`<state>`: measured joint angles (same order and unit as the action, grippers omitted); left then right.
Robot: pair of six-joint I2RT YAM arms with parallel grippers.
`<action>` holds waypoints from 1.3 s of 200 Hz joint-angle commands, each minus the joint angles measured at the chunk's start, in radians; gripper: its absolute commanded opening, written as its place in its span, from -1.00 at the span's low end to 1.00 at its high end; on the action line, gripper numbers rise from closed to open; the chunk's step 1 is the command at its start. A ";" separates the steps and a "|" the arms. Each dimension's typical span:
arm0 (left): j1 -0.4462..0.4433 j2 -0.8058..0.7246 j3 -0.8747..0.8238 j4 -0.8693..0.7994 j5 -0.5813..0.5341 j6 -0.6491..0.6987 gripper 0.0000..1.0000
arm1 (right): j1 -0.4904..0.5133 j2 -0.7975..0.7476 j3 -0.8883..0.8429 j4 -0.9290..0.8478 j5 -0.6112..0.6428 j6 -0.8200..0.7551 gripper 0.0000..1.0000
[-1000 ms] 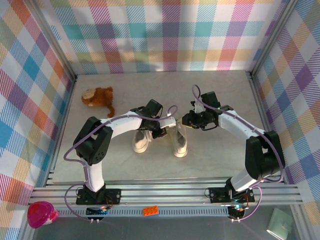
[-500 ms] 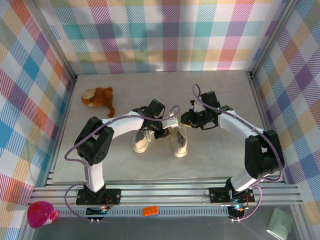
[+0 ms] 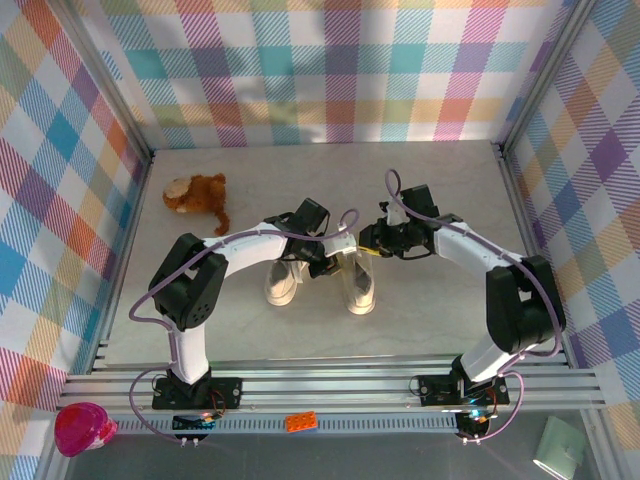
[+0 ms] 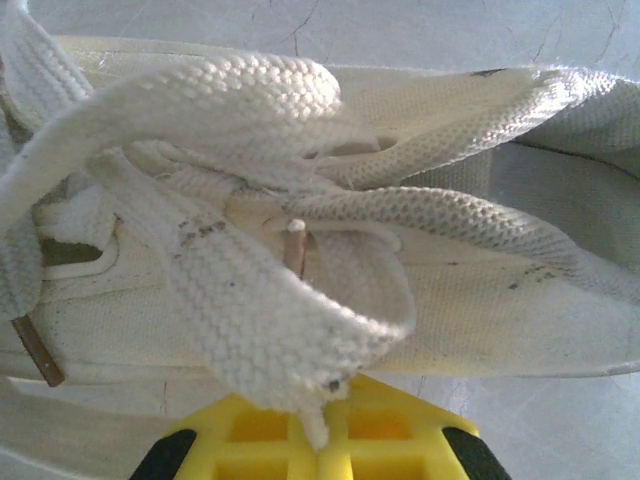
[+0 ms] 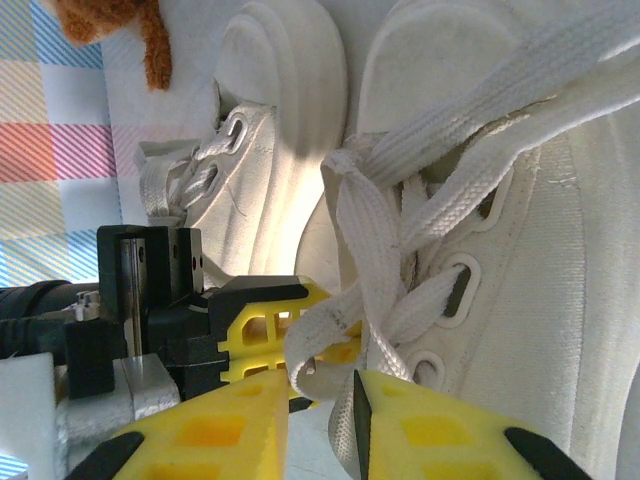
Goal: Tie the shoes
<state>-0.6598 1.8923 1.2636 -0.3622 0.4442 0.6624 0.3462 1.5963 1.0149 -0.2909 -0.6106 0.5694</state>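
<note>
The shoes [image 4: 480,300] are off-white canvas, matt with a fine weave, and their pale soles [image 5: 285,90] look smooth and rubbery. The laces [image 4: 250,320] are flat white cloth in a coarse, open braid, slightly fuzzy and flecked with dark specks; one lace tip [image 4: 294,248] is a smooth brownish sleeve. The left gripper [image 4: 318,440] and right gripper [image 5: 322,405] have hard yellow plastic fingers, moulded in a lattice, with a dull sheen and black trim. The table [image 3: 430,190] is pale, smooth and faintly veined like stone. The plush toy [image 3: 197,192] is shaggy brown fur. The frame rails [image 3: 330,385] are brushed silver metal.
</note>
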 commanded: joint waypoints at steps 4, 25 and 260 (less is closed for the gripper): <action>-0.004 -0.019 0.010 0.045 0.075 0.009 -1.00 | 0.014 0.039 -0.001 0.062 -0.066 0.036 -0.49; 0.000 -0.016 0.004 0.054 0.087 0.009 -1.00 | 0.021 0.059 0.007 0.076 -0.077 0.048 -0.49; 0.022 0.028 0.026 0.051 0.116 0.014 -1.00 | 0.050 0.017 0.005 0.020 0.017 0.059 -0.55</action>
<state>-0.6453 1.9030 1.2678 -0.3119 0.5339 0.6701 0.3874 1.6321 1.0153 -0.2558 -0.5903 0.6395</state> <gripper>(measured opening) 0.057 0.233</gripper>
